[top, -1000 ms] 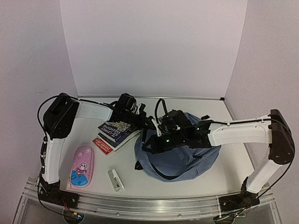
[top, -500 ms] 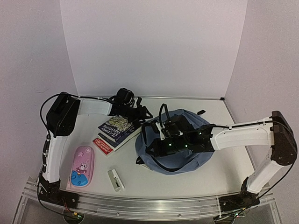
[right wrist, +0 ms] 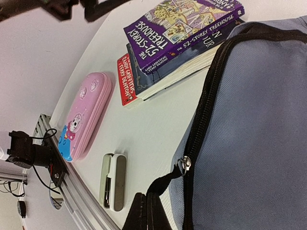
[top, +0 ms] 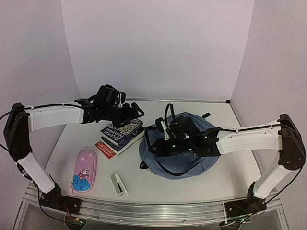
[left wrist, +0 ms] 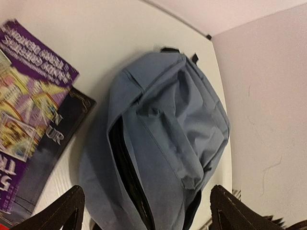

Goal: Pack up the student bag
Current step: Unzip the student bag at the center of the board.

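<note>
Nearest, a stapler (top: 119,184) and a pink pencil case (top: 84,170) lie on the surface (top: 158,190), well apart from the bag (top: 192,167). Farther in, the right pincer (right wrist: 146,211) is clenched on the black zip pull (right wrist: 163,184) at the bag's left side, the side facing the stack of books (top: 120,133). The bag sits right of centre, just beside the books, its zip mouth running roughly near to far. Farthest, the left pincer (top: 129,111) hangs released over the books' far end, with the bag to its right. The left arm looks nearer for carrying a book across.
</note>
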{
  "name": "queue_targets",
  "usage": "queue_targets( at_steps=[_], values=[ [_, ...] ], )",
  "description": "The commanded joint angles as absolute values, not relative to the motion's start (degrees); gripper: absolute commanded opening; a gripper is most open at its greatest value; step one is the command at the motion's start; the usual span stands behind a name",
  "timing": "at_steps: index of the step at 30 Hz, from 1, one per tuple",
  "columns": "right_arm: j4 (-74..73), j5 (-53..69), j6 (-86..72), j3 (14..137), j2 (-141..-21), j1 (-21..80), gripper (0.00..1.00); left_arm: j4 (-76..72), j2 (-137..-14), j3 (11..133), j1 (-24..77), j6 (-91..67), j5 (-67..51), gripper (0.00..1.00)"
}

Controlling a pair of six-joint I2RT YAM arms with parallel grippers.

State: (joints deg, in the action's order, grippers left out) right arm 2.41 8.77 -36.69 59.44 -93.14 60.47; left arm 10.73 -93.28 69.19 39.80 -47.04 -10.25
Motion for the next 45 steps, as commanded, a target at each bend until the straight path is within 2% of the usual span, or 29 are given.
queue_targets(
  at_steps=[1, 9, 13, 15, 18, 23, 36, 45],
  values=[
    [5.44, 7.53, -36.45, 61.12, -93.08, 60.85, 0.0, 6.23, -94.77, 63.61, 45.97, -56.3, -10.98, 0.9],
    [5.94, 8.68, -36.64, 61.19, -93.22, 60.89, 0.0, 4.74, -100.09, 66.12, 50.88, -59.05, -10.24, 0.85],
    [6.34, 8.79, -36.8, 60.83, -93.04, 60.82, 0.0, 4.97, -101.32, 66.76, 50.89, -59.03, -9.67, 0.59],
    [6.41, 9.0, -36.89, 60.74, -93.08, 60.83, 0.0, 4.94, -101.96, 67.03, 50.89, -59.23, -9.66, 0.49],
    [6.51, 8.88, -36.81, 60.56, -93.08, 60.87, 0.0, 4.92, -102.33, 67.48, 50.93, -59.32, -9.71, 0.27],
    [6.41, 8.67, -36.48, 60.29, -93.3, 60.82, 0.0, 6.71, -102.4, 68.93, 50.89, -57.99, -9.12, 0.02],
    [4.56, 9.16, -34.95, 59.9, -92.02, 60.83, 0.0, 16.48, -103.31, 78.65, 48.15, -45.9, -7.28, 0.0],
    [3.96, 7.82, -35.24, 58.78, -90.49, 60.83, 0.0, 18.15, -104.97, 82.1, 42.49, -36.1, -15.91, 0.0]
  ],
)
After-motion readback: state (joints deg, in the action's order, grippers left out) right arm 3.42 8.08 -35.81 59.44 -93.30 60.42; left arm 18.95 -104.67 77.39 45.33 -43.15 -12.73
